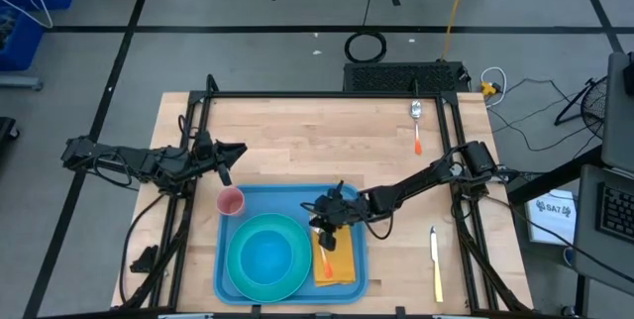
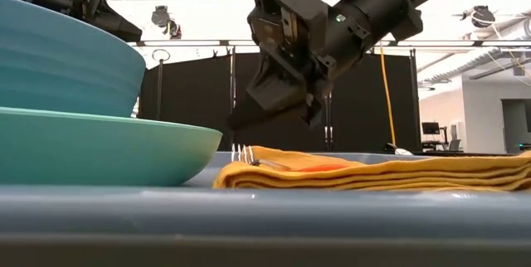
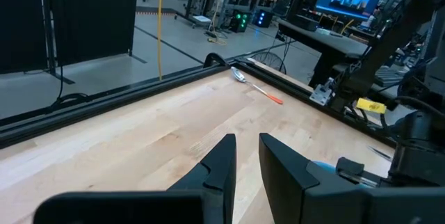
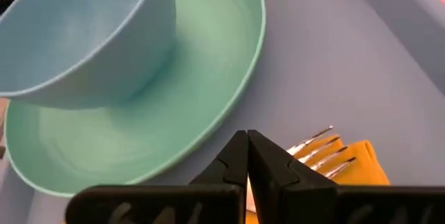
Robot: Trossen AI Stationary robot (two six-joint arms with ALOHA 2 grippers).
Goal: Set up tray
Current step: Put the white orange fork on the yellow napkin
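The light-blue tray lies at the table's near edge. On it sit a teal plate holding a blue bowl, a pink cup in the far left corner, and a folded yellow-orange napkin. A fork with an orange handle lies on the napkin. My right gripper is shut and hovers just above the fork's tines without touching them. My left gripper waits over bare table beyond the tray's far left corner, its fingers a little apart.
A spoon with an orange handle lies near the table's far right corner. A knife with a yellow handle lies right of the tray. Bare wood stretches across the table's far half between the arms.
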